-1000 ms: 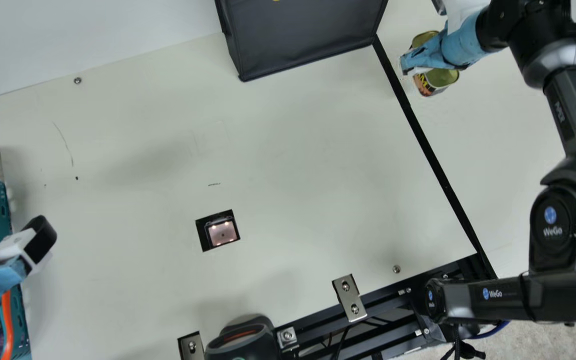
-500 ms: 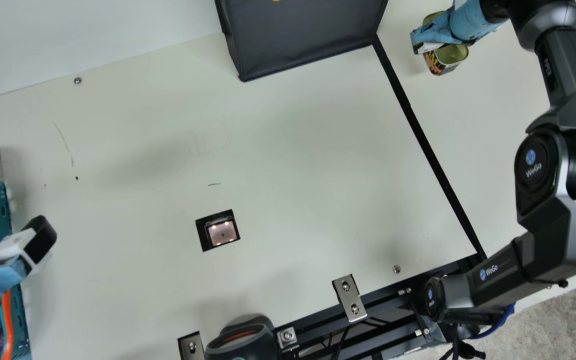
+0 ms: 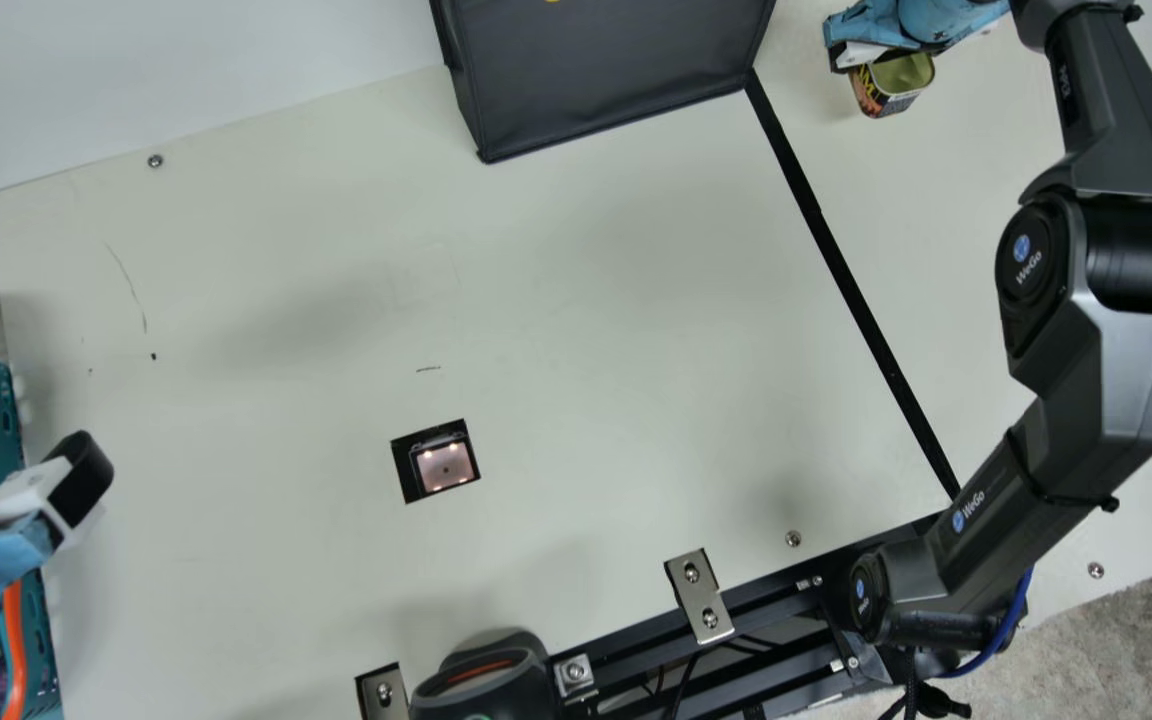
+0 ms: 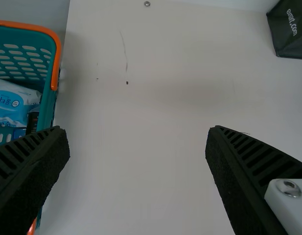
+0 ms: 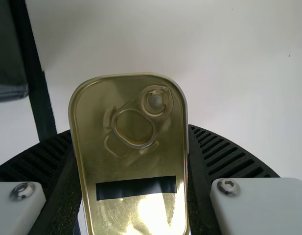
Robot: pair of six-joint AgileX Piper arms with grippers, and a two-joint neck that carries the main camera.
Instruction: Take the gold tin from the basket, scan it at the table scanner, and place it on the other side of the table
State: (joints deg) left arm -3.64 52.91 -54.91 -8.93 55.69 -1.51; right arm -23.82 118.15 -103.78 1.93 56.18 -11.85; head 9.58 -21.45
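At the top right of the main view my right gripper [image 3: 861, 40] holds the gold tin [image 3: 904, 74] beyond the black line; whether the tin touches the table I cannot tell. In the right wrist view the gripper [image 5: 130, 131] has a finger pressed to each long side of the tin [image 5: 136, 166], its ring-pull lid facing the camera. My left gripper [image 3: 61, 490] is over the basket's [image 3: 4, 410] inner edge; in the left wrist view the gripper [image 4: 137, 131] is open and empty, beside the basket [image 4: 49, 105]. The table scanner [image 3: 444, 466] is set in the tabletop, uncovered.
A dark fabric box [image 3: 616, 70] stands at the table's back edge, left of the tin. The black line [image 3: 851, 275] crosses the table [image 3: 636, 330]. A dark handheld device [image 3: 484, 685] and metal brackets [image 3: 699, 596] sit along the near edge.
My right arm has carried the tin farther toward the main view's top, away from the near edge, its elbow swinging up and left. The left arm has stayed still.
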